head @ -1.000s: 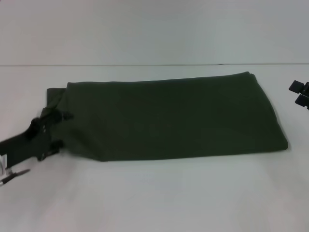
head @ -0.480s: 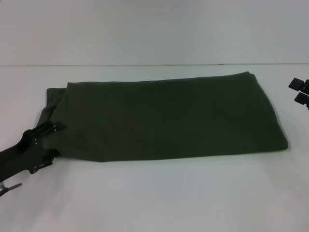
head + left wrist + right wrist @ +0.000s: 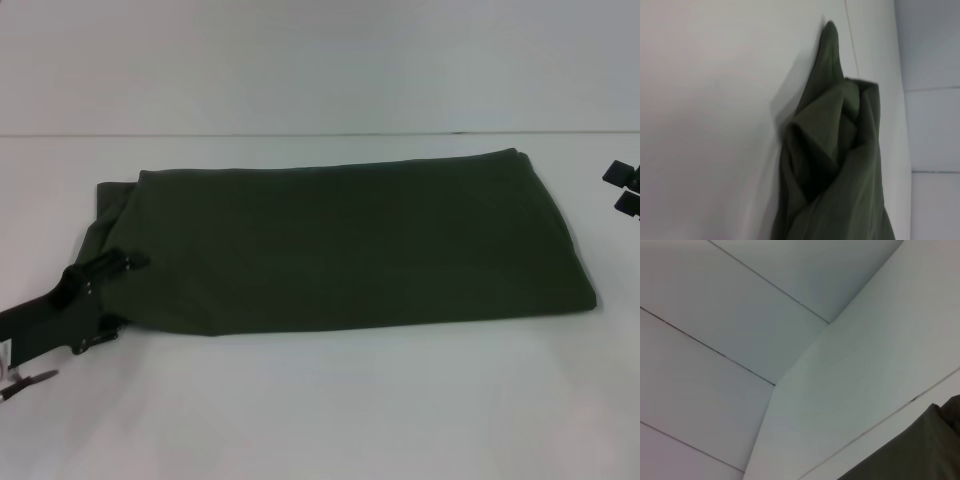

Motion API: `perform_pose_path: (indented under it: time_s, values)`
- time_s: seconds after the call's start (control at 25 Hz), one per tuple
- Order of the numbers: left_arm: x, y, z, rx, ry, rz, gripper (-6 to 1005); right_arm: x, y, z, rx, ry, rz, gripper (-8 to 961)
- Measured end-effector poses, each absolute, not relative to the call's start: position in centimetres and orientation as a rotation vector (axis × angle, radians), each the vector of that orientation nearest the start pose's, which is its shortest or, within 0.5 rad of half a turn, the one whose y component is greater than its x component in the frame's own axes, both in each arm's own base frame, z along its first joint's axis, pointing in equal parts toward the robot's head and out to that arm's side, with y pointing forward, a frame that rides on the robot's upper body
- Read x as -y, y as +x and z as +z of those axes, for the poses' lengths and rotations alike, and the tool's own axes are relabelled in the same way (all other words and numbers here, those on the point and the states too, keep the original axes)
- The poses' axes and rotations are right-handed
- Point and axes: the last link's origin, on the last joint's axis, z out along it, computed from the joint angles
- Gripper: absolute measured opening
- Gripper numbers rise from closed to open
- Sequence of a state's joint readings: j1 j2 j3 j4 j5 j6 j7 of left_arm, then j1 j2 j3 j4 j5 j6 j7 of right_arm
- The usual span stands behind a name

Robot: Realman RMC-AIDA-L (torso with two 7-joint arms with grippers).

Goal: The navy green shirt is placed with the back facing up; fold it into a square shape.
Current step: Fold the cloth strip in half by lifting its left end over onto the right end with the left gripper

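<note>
The navy green shirt (image 3: 350, 245) lies on the white table (image 3: 320, 400), folded lengthwise into a long band that runs across the head view from the left side to the right. Its top face is plain dark olive cloth; no lettering, label or brand mark shows on it. The far long edge is straight, and the near long edge slants a little toward the right end. At the left end a narrower under-layer sticks out past the upper fold.

The left hand (image 3: 115, 295) reaches in from the lower left edge of the head view and sits at the shirt's near left corner, its two fingers spread apart with one finger (image 3: 118, 263) resting on top of the cloth and the other low against the edge. The left wrist view shows the shirt (image 3: 840, 165) bunched into soft folds close to the camera, with one pointed corner stretched out over the table (image 3: 715, 125).

The right hand (image 3: 626, 188) is at the right edge of the head view, off the shirt; whether it is open I cannot tell. The right wrist view catches only a dark corner of the shirt (image 3: 910, 455) on the table (image 3: 865, 385).
</note>
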State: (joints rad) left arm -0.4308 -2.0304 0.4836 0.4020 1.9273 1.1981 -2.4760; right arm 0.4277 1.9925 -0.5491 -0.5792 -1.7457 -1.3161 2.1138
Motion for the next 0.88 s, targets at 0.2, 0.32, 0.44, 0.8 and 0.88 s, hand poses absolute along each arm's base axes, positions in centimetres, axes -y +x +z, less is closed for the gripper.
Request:
perform_pose_path:
  time_s: [0.2,0.32,0.44,0.8,0.88]
  values:
    - [-32.8,-35.4,0.7,-2.694,1.686,1.348,818,-34.3,33.3,7.2,-1.661,-1.804,1.131,759]
    - [-33.0,-34.6,1.5,-2.584,1.764,1.441,812,-34.3,33.3,7.2,-1.661,-1.804,1.134,759]
    - [-32.8,-34.8,1.5,-2.591,1.767,1.415,806,-34.3,33.3,7.0,-1.665,-1.802,1.136,759]
    - [-33.8,-35.0,0.1,-2.694,1.777,1.315,788,-34.3,33.3,7.0,-1.664,-1.802,1.137,759]
    - [-33.9,-34.8,0.1,-2.683,1.782,1.329,784,-34.3,33.3,7.0,-1.668,-1.798,1.138,759]
